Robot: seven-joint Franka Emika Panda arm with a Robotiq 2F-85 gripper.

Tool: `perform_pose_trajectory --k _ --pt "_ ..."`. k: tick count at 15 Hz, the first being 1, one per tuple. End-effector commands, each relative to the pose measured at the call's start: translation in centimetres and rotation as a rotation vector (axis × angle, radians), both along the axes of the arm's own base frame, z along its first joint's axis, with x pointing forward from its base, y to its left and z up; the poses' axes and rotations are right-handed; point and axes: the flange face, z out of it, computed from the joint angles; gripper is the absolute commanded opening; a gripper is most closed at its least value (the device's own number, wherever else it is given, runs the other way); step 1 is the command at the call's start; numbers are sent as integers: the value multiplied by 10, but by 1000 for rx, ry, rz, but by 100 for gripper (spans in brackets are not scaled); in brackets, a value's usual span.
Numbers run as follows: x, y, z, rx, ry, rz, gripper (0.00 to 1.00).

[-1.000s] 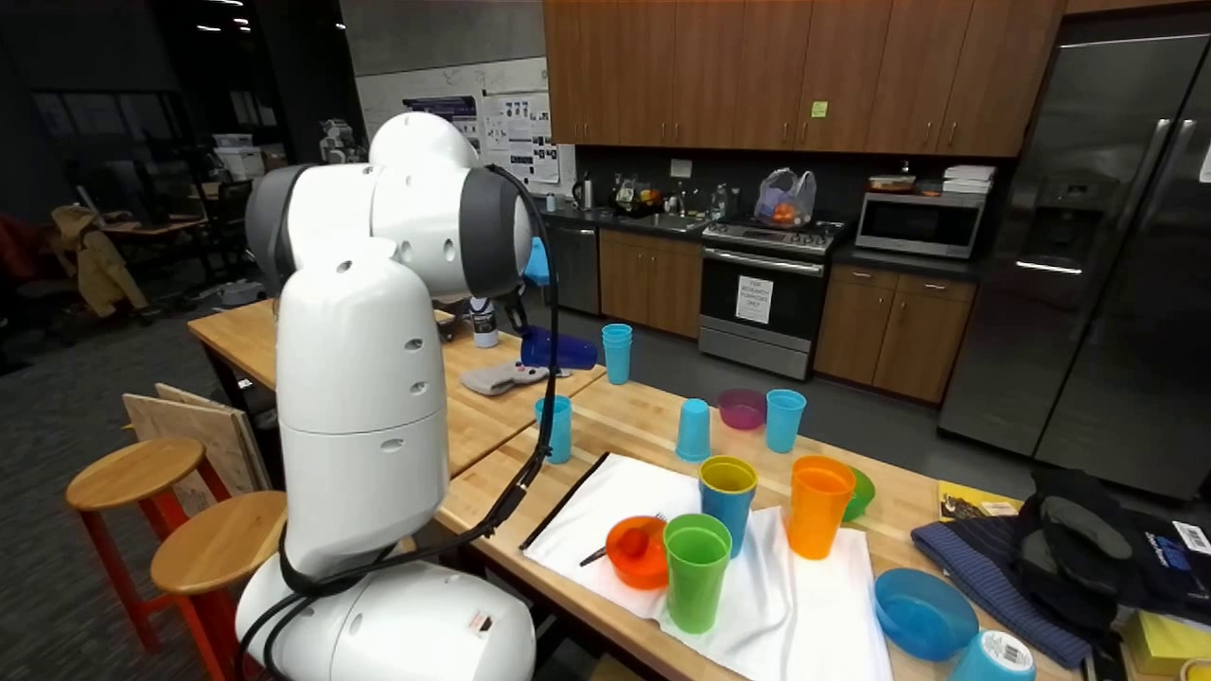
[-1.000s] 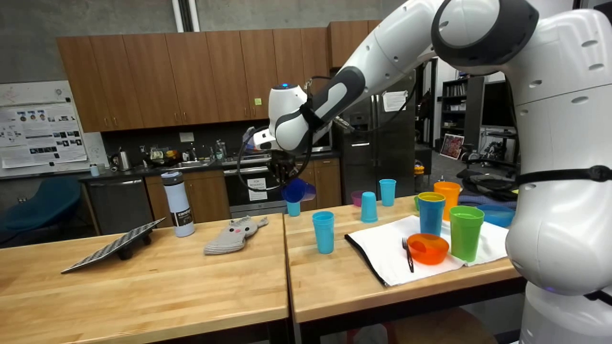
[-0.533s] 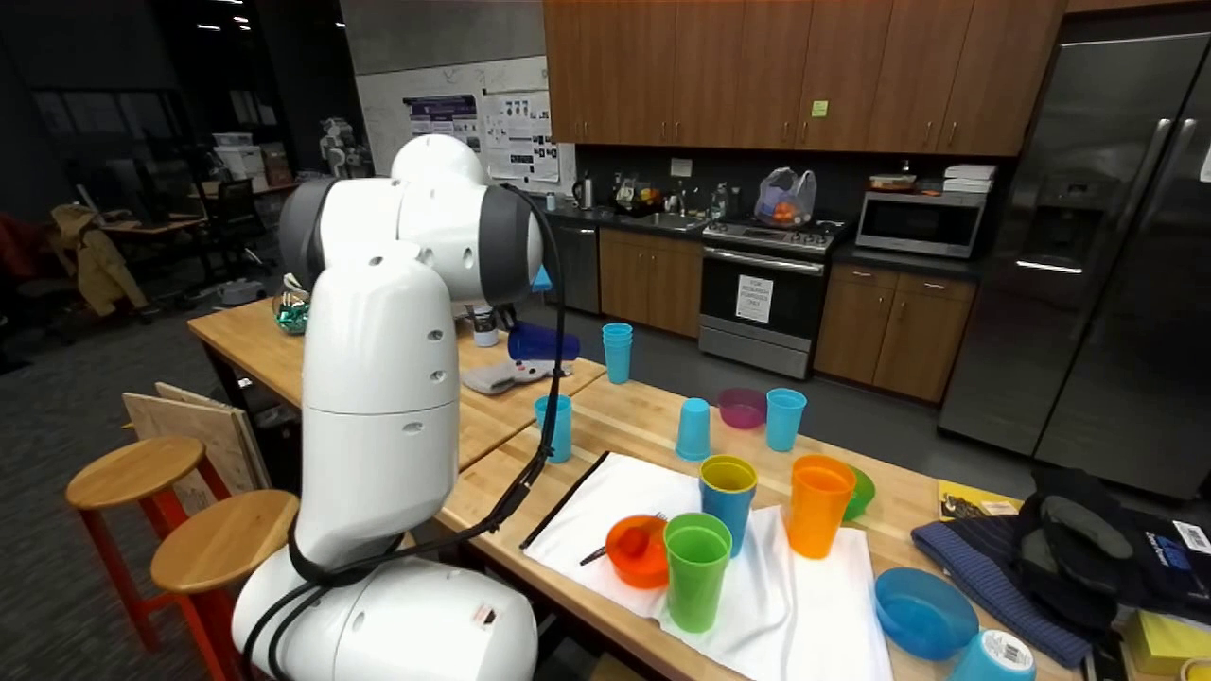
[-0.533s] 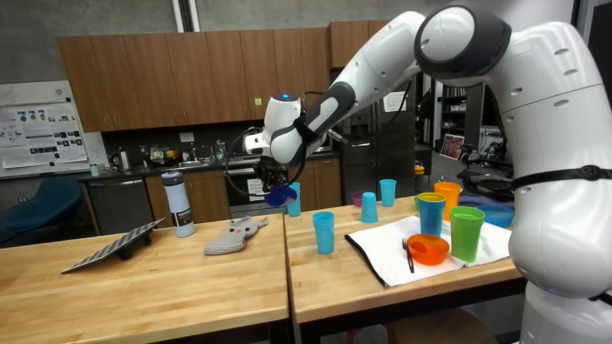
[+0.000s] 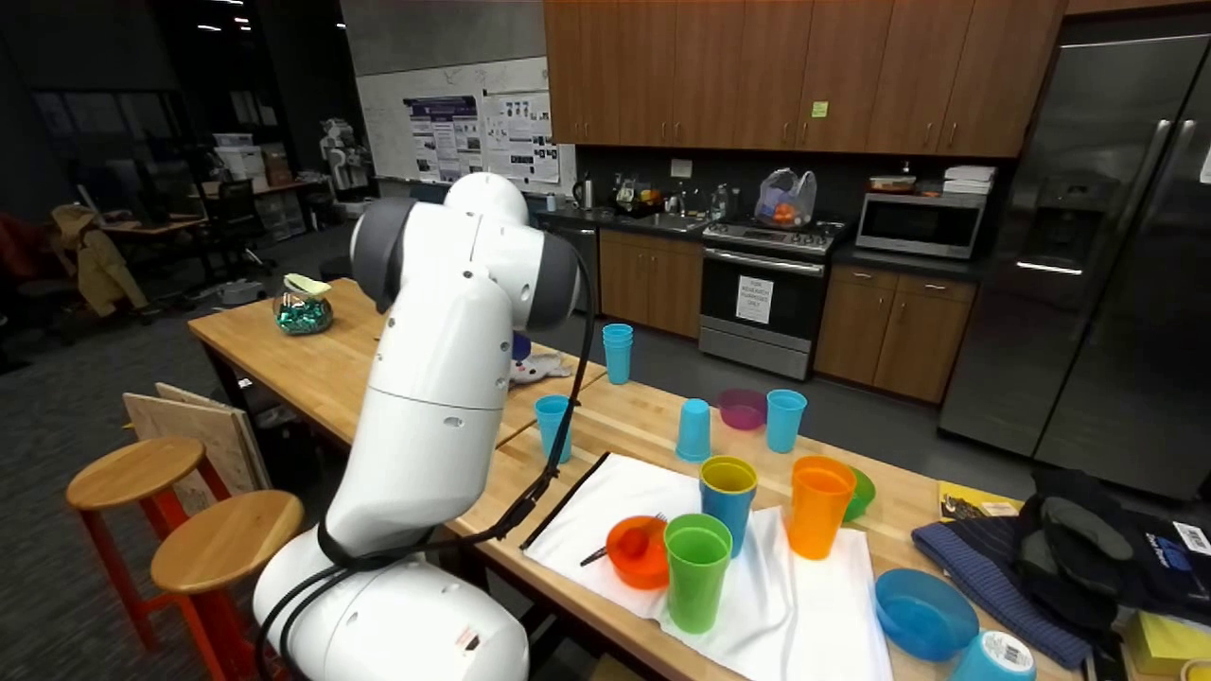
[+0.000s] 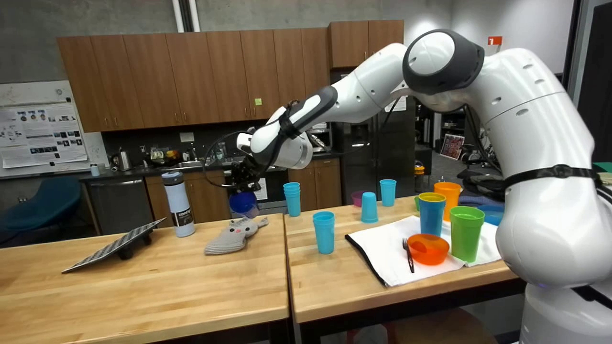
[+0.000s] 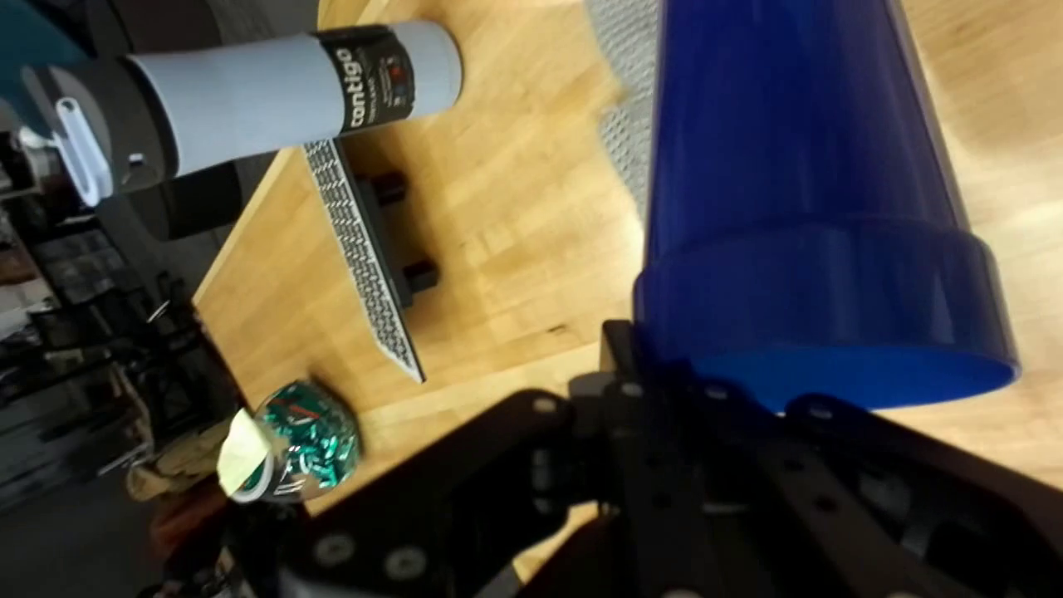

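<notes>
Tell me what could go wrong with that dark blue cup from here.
The end effector pinches the dark blue cup only near its rim, so it might slip or twist. The gray toy shows partly hidden behind it in the wrist view, so lowering might land on it. The bottle stands nearby; a sideways swing could tip it.

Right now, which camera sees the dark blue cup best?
The wrist view: the dark blue cup looks biggest, rim and side showing. In an exterior view the dark blue cup looks small; in an exterior view the arm mostly hides it.
</notes>
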Motion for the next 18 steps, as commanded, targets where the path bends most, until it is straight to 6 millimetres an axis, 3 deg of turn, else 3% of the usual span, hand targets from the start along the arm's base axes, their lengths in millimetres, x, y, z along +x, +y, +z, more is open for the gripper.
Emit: perform_pose_trajectory --k 1,4,6,11,18 --pt "11 -2 22 188 52 50 1" --pt "10 -7 31 246 111 97 1" --pt "4 -4 22 198 110 80 5" --pt "4 -8 21 180 143 106 1" --pt "-27 -1 14 219 312 122 1"
